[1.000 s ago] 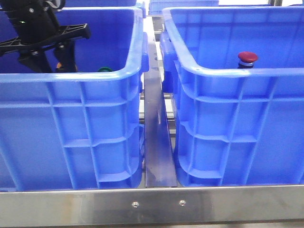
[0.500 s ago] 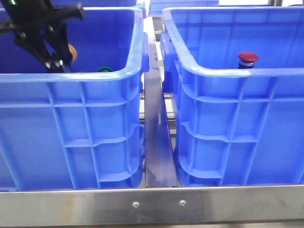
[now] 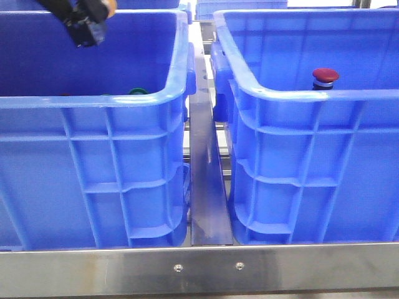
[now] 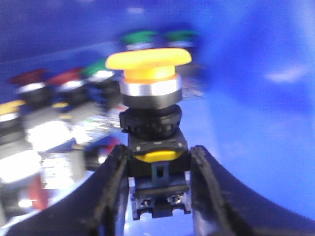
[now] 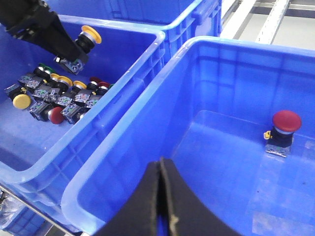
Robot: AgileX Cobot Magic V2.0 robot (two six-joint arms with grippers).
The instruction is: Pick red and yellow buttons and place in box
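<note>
My left gripper is shut on the black base of a yellow button, which has a yellow mushroom cap and a silvery collar. It holds the button high above the left blue crate; the right wrist view also shows the button in the air. A red button stands upright on the floor of the right blue box, near its far right side. My right gripper is shut and empty, above that box's near rim.
The left crate holds a pile of several red, yellow and green buttons; a green one peeks over its rim. A metal rail runs between the two crates. More blue crates stand behind.
My left gripper has risen out of the left crate with the yellow button, up to the top edge of the front view. The red button and right gripper have not moved.
</note>
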